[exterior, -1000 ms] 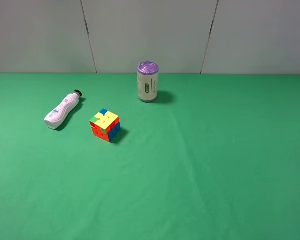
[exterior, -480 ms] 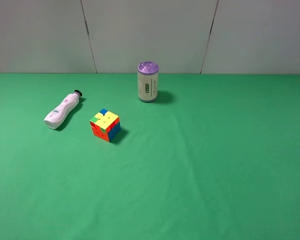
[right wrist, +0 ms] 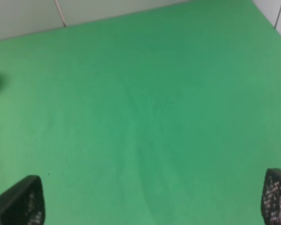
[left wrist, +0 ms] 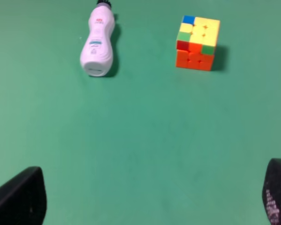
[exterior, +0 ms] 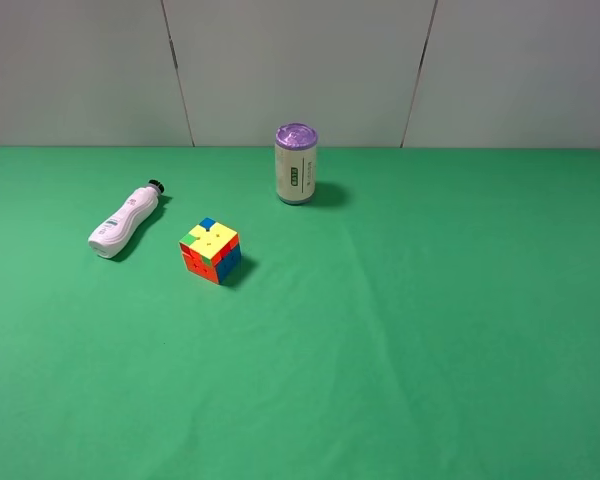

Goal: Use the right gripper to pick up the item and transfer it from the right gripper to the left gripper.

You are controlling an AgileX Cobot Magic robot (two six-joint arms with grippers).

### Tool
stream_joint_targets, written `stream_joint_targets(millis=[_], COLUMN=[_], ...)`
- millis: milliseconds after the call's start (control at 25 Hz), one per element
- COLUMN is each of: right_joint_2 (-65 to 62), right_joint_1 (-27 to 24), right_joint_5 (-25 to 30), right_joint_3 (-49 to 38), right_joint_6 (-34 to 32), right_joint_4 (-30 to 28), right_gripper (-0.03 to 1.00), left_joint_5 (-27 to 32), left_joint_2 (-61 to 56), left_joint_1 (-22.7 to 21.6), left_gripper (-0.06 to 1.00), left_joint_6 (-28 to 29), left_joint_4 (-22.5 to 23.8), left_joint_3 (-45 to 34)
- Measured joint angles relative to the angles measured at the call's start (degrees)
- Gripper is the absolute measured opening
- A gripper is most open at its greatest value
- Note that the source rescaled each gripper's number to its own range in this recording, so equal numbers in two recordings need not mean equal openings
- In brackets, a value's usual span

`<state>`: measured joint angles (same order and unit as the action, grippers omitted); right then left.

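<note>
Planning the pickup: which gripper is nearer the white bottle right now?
Left. The left gripper has the white bottle lying ahead of its open fingers, beside the cube. The right gripper sees only bare green cloth.

The green bench [exterior: 430, 330] carries a lying white bottle [exterior: 126, 219] near its left edge, a puzzle cube [exterior: 211, 250] beside it, and an upright can [exterior: 296, 164] near the far edge.

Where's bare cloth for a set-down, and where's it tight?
Free: the green cloth right of the purple-lidded can and all along the near edge. Tight: the gap between the lying white plastic bottle and the multicoloured puzzle cube.
</note>
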<state>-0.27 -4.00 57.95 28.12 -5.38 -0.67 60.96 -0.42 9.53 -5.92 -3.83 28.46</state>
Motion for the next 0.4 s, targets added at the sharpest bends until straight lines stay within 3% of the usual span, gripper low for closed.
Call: stream_joint_targets(millis=[400], right_joint_2=[0.0], right_joint_1=[0.0], right_joint_5=[0.0], right_joint_3=[0.0], right_joint_6=[0.0], right_joint_4=[0.0], right_gripper=[1.0], left_joint_5=[0.0], left_joint_2=[0.0], left_joint_1=[-8.69], left_gripper=[0.95], left_joint_6=[0.05], left_joint_4=[-0.16], left_joint_3=[0.0])
